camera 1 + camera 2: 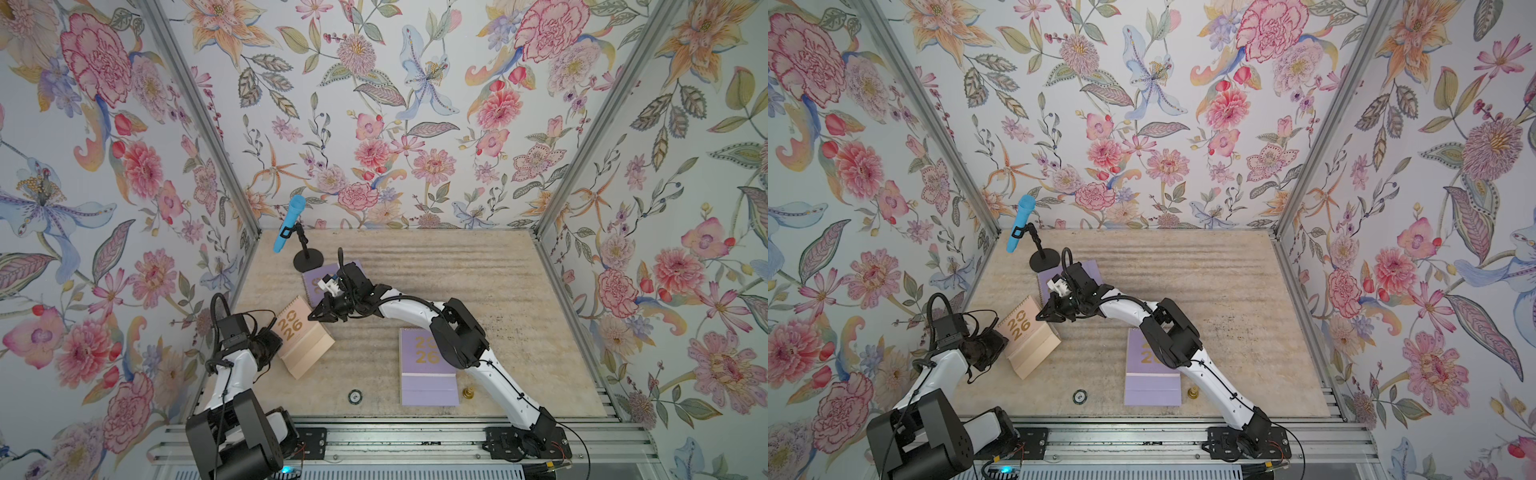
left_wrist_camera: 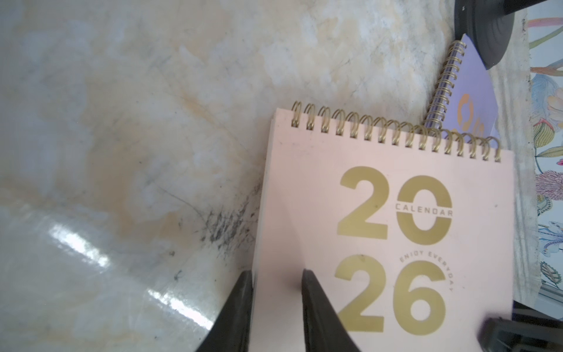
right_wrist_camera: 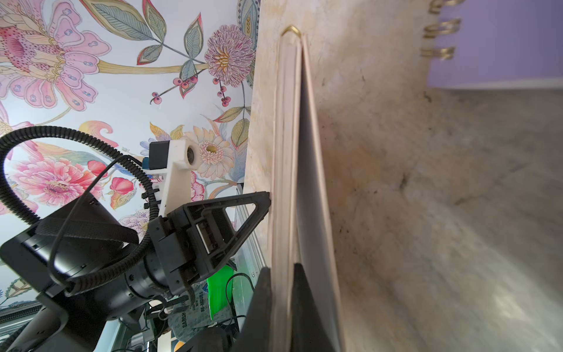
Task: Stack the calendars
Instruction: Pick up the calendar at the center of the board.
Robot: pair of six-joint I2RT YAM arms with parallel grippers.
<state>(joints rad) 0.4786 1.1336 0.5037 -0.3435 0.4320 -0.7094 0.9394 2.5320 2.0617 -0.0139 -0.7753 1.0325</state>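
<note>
The left arm point(image 1: 224, 386) and right arm point(image 1: 409, 311) wear glossy white shells between chunky black joints. Thin black cables trail along them. A ribbed black hose point(image 3: 70, 134) meets a white plastic camera bracket point(image 3: 178, 170) (boxy, with a round lens hole). The fingers point(image 3: 262, 202) are black open-framed triangles.

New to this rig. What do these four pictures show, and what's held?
This is a robot: a white-and-black left arm and right arm, each ending in a pincer gripper, at a beige marbled table. Two pictures look down from overhead; two come from wrist cameras. The right gripper is shut on a peach spiral-bound "2026" calendar; the left gripper is part open at a different edge. A flat lilac calendar lies near the front, a second lilac calendar at the back beside a blue microphone on a black stand. A small round disc and small brass object lie in front.
</note>
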